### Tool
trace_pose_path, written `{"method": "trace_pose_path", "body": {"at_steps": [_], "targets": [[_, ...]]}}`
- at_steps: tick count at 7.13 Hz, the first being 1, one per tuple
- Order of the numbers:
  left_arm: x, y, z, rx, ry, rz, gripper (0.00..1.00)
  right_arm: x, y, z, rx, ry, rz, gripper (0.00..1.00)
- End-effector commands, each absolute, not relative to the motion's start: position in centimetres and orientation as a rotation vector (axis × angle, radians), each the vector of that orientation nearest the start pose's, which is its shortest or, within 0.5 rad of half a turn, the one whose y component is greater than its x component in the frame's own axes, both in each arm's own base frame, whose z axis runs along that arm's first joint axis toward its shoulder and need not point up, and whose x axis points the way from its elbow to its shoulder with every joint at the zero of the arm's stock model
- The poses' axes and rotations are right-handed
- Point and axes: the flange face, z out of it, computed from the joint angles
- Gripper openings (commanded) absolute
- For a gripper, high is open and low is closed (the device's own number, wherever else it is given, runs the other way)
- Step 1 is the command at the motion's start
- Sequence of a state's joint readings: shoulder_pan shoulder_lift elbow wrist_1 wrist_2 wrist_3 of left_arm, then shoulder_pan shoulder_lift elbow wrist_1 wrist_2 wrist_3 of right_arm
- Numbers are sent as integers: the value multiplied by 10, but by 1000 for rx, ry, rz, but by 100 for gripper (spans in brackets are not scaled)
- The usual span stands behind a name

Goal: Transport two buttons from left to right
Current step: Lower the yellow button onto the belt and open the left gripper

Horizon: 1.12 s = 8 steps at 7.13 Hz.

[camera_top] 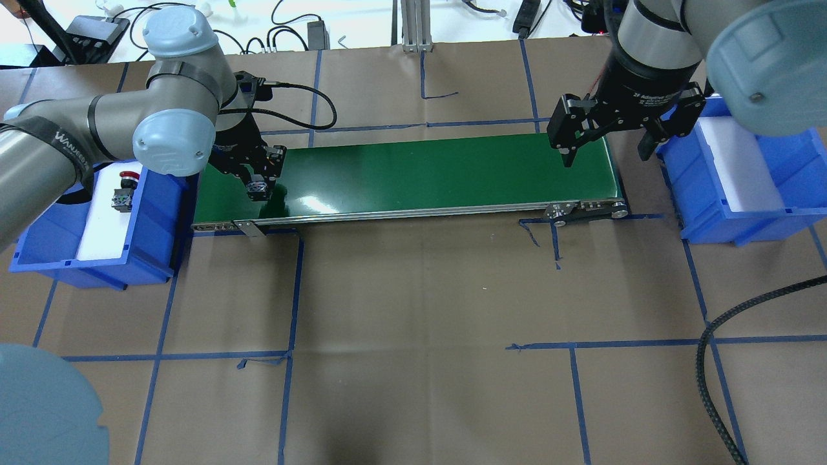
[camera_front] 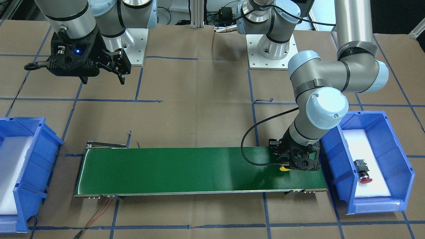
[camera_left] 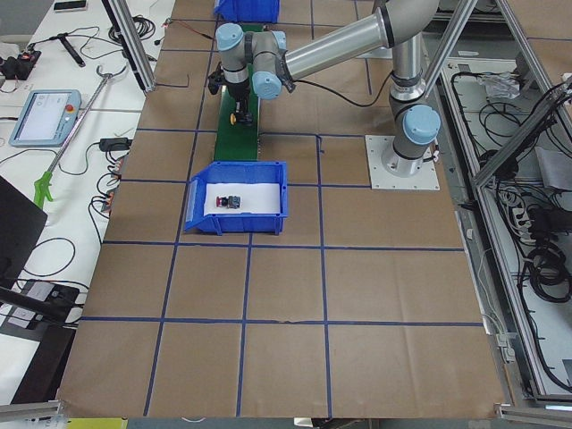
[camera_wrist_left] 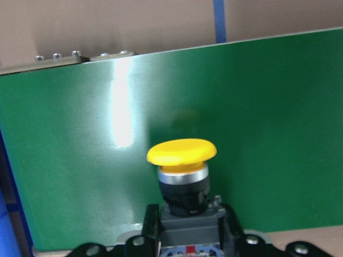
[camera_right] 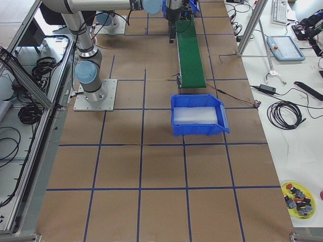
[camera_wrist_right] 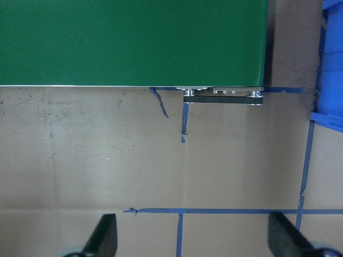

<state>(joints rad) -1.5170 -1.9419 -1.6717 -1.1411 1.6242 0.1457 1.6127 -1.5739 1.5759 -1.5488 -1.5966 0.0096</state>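
Observation:
My left gripper [camera_top: 258, 183] is shut on the yellow button [camera_wrist_left: 182, 160] by its black body, cap pointing away, just over the left end of the green conveyor belt [camera_top: 420, 174]. The yellow cap shows under the gripper in the front view [camera_front: 284, 168]. The red button [camera_top: 123, 192] lies on white foam in the left blue bin [camera_top: 97, 265]; it also shows in the front view [camera_front: 363, 171]. My right gripper [camera_top: 607, 152] is open and empty, hanging high over the table beside the belt's right end; its fingers [camera_wrist_right: 104, 238] spread wide in the right wrist view.
The right blue bin [camera_top: 743, 216] with white foam stands beside the belt's right end and holds nothing I can see. Brown paper with blue tape lines [camera_top: 413, 349] covers the table. A black cable [camera_top: 711, 361] hangs at the near right.

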Motion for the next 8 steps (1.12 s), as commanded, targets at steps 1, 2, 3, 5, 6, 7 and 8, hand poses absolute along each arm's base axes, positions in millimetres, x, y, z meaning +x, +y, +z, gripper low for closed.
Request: {"method": "trace_pose_path", "body": {"at_steps": [1,2,3,5,6,7,8], "targets": [[-95,-607,269,116,3092,71,2,152,-482,483,-52,3166,43,100],[-95,-606,268,113,3092,73,38,152,-482,482,-52,3166,45,100],[-96,-607,268,104,3098,68,92,152,-482,483,-54,3168,43,100],[-94,-613,283,55,3098,36,100,151,-482,483,-52,3166,43,100],[-93,-611,302,52,3094,-13,100,152,-482,483,-54,3166,43,100],[-92,-603,324,46,3090,-34,100,152,-482,483,-52,3166,43,100],[-92,-592,349,46,3090,-34,100,152,-482,484,-54,3168,40,100]]}}
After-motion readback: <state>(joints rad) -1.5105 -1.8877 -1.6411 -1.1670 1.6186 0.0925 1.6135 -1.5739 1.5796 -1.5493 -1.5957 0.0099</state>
